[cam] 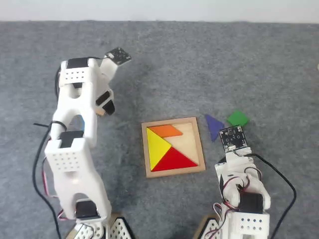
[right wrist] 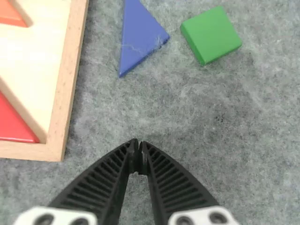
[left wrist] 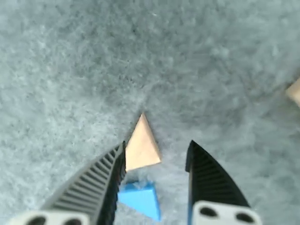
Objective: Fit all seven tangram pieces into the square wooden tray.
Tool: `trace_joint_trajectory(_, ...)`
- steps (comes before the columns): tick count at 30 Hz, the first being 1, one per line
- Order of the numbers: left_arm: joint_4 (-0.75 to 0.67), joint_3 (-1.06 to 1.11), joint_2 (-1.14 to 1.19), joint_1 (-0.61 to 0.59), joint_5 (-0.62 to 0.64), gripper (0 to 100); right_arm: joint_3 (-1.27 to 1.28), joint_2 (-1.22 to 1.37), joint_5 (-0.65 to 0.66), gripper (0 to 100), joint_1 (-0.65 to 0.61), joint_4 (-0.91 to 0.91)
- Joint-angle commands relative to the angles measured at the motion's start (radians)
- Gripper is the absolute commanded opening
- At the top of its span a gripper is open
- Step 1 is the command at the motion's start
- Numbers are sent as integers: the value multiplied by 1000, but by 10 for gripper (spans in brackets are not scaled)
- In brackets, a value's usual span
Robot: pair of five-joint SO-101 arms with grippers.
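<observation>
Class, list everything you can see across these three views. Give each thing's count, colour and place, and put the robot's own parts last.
wooden tray: one, pale wood, mid-mat between the arms
orange piece: one, orange, in the tray along its far edge
yellow triangle: one, yellow, in the tray on the left arm's side
red triangle: one, red, in the tray at its near edge
blue triangle: one, dark blue, on the mat beside the tray
green square: one, green, on the mat just past the blue triangle
tan triangle: one, tan, on the mat
light blue piece: one, light blue, beside the tan triangle
mat: one, grey
left pincer: one, black, open astride the tan triangle
right pincer: one, black, shut, near the tray's corner
</observation>
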Motion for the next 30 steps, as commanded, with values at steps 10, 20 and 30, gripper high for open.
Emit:
trace_joint_trajectory(10,11,-119,146,-48,-187,203,15,-16,11,9,10,-4)
trace_joint_trajectory(20,84,-234,216,-54,-183,79,15,-16,11,9,5,-4)
trace_joint_trajectory(30,288,-361,97,6,-106,12,15,-16,11,9,10,-5)
